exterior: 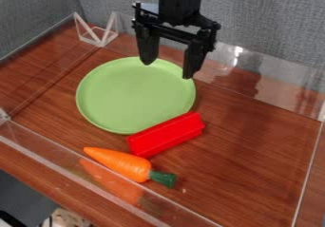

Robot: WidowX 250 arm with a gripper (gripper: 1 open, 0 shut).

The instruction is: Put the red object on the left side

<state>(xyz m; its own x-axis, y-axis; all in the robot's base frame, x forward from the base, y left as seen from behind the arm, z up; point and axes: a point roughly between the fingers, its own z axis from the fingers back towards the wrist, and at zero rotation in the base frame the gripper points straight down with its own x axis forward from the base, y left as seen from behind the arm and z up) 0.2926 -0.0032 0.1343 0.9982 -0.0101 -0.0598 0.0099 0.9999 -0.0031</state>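
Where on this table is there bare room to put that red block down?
Bare wood lies left of the green plate, out to the clear wall, and right of the red block. It is crowded in front, where the carrot lies close by the block.

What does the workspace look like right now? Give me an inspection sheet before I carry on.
Surface: glossy reddish-brown wooden table, with clear panels along its edges.
Job's things: bright red ribbed rectangular plastic block lying flat just off the plate's near-right rim.
Clutter: round light-green plate, bare; orange plastic carrot with green stem near the front edge; clear triangular bracket at the back left.
Grippers: black claw open, pointing down above the plate's far edge, holding nothing.
Cables: black one curving off the top of the gripper's mount.
Surroundings: grey wall behind.
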